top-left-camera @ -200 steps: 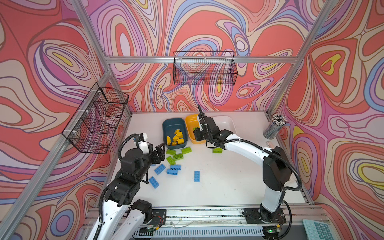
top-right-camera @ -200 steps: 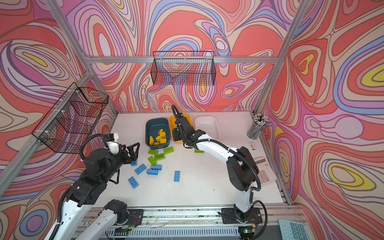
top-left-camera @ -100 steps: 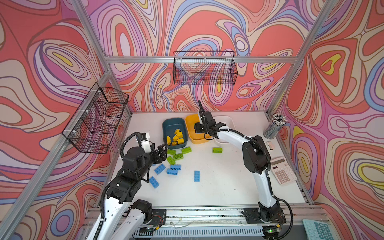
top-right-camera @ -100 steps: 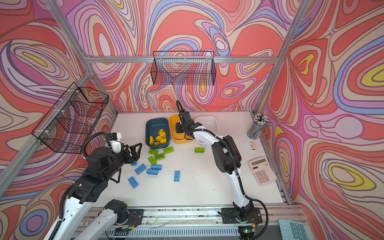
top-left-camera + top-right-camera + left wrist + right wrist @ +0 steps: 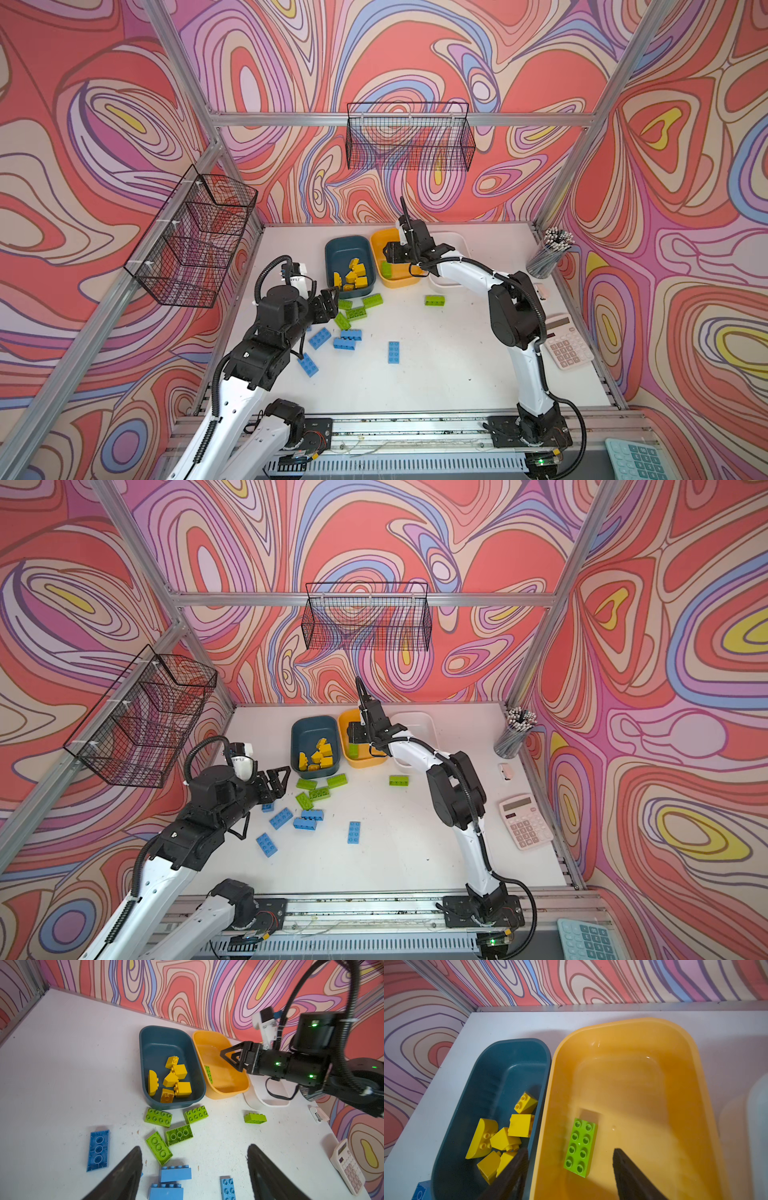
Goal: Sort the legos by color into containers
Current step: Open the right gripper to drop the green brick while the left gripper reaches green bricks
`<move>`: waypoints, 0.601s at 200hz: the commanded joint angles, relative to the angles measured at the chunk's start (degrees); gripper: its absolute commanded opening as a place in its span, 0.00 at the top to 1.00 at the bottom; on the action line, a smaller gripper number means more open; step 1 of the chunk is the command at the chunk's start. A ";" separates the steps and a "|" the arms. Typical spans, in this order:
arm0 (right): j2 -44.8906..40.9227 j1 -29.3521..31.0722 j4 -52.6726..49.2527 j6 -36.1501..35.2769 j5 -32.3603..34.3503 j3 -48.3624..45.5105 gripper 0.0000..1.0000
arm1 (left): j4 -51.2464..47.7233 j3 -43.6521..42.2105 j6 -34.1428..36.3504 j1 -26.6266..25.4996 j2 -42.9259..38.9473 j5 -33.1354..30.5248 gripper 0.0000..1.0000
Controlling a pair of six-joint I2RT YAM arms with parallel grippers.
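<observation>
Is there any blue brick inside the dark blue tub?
No, the dark blue tub holds only yellow bricks, while the blue bricks all lie out on the table.

The dark teal tub (image 5: 347, 249), yellow-orange tub (image 5: 623, 1043) and white tub (image 5: 415, 723) stand side by side in a row. Six yellow legos (image 5: 178, 1072) lie jumbled in the teal one. One lime green lego (image 5: 580, 1147) lies studs-up in the orange one. Five loose green legos (image 5: 158, 1116) and perhaps six blue legos (image 5: 393, 352), one half hidden, lie scattered in front of the tubs.
</observation>
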 commanded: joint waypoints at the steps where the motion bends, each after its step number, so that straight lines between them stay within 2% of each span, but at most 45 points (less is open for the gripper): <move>1: -7.80 -0.36 3.66 -0.73 -0.91 -4.84 0.32 | -2.64 0.47 -3.34 -1.13 3.72 -0.26 0.24; 19: -13.31 -0.49 6.39 -0.86 -1.15 -11.37 0.31 | -2.61 -0.95 -5.61 -2.98 8.53 -1.11 0.26; 52: -24.60 -0.96 10.74 -0.80 -0.34 -24.26 0.30 | -1.55 -1.18 -7.84 -9.42 17.79 -7.98 0.26; 96: -37.98 -1.05 15.47 0.29 4.00 -40.87 0.29 | -0.13 1.27 -9.89 -10.61 30.37 -7.77 0.26; 120: -44.25 -1.13 20.69 1.34 8.17 -51.17 0.22 | 0.74 2.06 -9.85 -10.88 35.96 -8.20 0.25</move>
